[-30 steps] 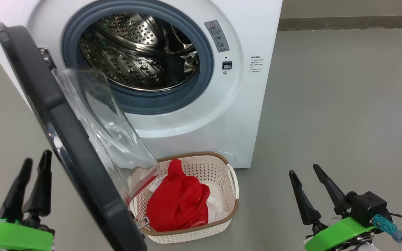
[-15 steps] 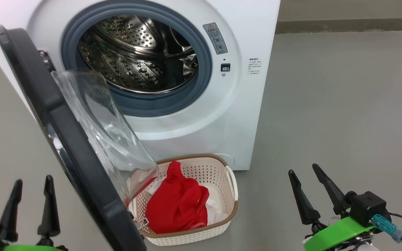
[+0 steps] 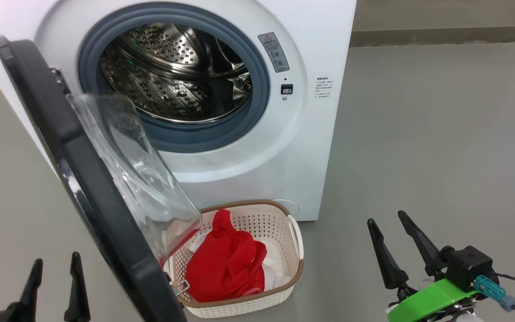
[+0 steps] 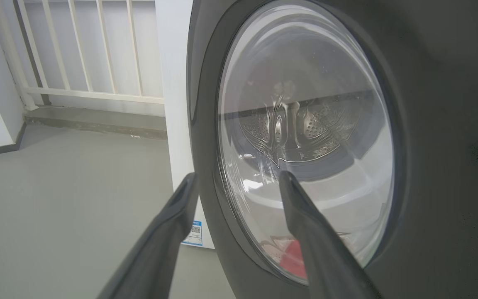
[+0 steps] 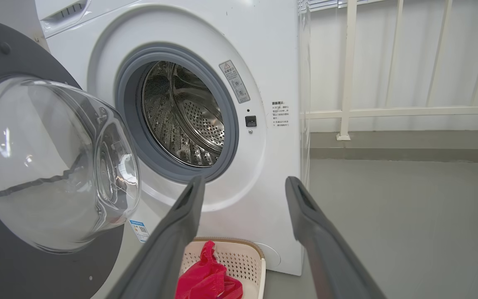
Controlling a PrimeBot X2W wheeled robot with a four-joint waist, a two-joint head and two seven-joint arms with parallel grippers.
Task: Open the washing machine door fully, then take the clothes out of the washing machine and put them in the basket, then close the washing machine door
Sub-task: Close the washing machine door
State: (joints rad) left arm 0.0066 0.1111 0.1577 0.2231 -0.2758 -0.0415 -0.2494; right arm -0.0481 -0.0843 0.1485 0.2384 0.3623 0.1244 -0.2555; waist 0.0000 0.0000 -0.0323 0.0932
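The left claw (image 3: 57,259), fingers fully spread and empty, sits beside the outer face of the washing machine door (image 3: 83,179), apparently positioned to push it shut. The door stands open, overhanging the basket (image 3: 301,264), which holds the red and white clothes (image 3: 226,264) below the bare steel drum (image 3: 172,76). The right claw (image 3: 385,218), equally spread and empty, hangs clear.

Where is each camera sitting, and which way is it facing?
Head view: from the head, down at the washing machine, door, basket; left gripper and right gripper open at bottom.
Left wrist view: left arm, faces the door's outside through its own gripper.
Right wrist view: right arm, faces the drum through its own gripper.
Head and right wrist share the basketed clothes.
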